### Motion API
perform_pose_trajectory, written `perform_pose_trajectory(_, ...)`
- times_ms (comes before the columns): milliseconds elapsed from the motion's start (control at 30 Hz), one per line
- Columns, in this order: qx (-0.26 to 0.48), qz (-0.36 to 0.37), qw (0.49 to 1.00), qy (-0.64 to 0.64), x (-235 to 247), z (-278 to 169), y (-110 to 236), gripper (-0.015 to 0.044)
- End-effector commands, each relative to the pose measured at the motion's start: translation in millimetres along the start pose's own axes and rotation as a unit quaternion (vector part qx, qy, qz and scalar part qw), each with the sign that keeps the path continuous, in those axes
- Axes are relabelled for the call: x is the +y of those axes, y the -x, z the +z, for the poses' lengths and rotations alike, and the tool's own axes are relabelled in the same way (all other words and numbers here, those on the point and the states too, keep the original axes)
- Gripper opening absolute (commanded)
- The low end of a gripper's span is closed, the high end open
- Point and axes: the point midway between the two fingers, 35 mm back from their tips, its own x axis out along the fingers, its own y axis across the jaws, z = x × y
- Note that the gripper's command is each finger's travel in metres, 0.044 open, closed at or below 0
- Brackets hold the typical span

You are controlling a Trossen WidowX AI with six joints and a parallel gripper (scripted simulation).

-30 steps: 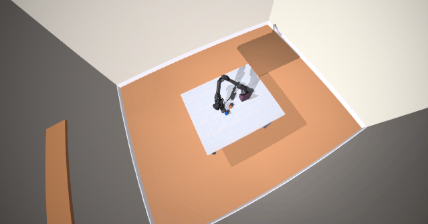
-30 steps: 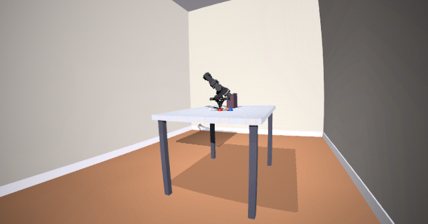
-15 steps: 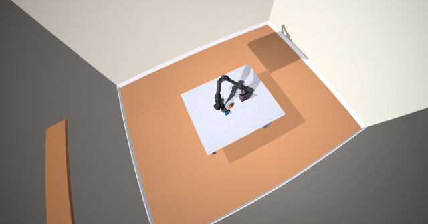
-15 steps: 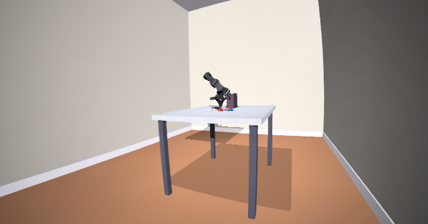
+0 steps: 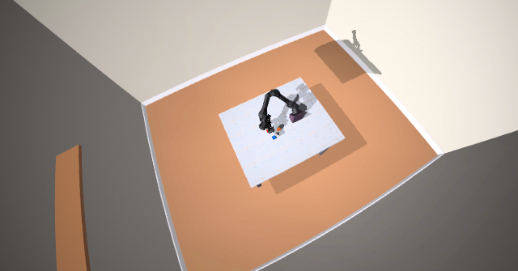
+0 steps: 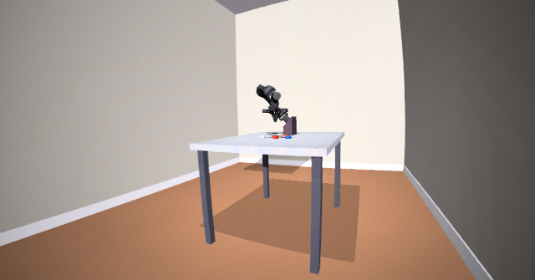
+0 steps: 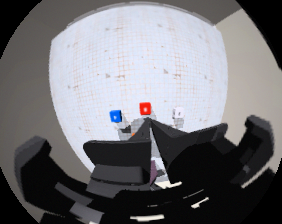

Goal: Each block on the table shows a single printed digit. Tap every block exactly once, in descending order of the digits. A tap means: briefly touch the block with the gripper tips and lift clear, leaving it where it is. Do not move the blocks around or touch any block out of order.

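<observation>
Item 1: a pale, faintly gridded square table top (image 6: 234, 145) on four dark grey legs, set on an orange-brown floor (image 6: 125, 238) in a room of beige, cream and grey walls.

Item 2: a black six-joint arm (image 5: 270, 97), mounted on a dark purple block-shaped base (image 5: 296, 117) near the far edge of the table. The arm is arched up and over, with the wrist raised above the table surface.

Item 3: a black parallel-jaw gripper (image 7: 152, 137), seen with fingers drawn narrow and nothing between them, held above the blocks.

Item 4: a small red cube (image 7: 145, 108), bearing a printed digit too small to be read, placed just ahead of the gripper tips in the wrist view.

Item 5: a small blue cube (image 7: 115, 116), beside the red cube.

Item 6: a small white cube (image 7: 178, 113), on the red cube's other side.

Item 7: a small orange cube (image 5: 279, 131), near the red and blue cubes in the top view
</observation>
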Motion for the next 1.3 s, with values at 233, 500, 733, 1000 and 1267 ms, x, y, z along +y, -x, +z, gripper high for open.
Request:
perform_pose_trajectory(233,0.005,0.006,1.0,-0.006,29.4,-77.1,10.4,0.002)
perform_pose_trajectory(500,0.006,0.003,1.0,-0.006,36.7,-120.3,6.4,0.002)
perform_pose_trajectory(733,0.006,0.002,1.0,-0.006,36.7,-120.9,-72.5,0.002)
perform_pose_trajectory(1000,0.006,0.002,1.0,-0.006,36.5,-121.3,-77.3,0.002)
perform_pose_trajectory(1267,0.006,0.002,1.0,-0.006,36.6,-121.2,-90.3,0.002)
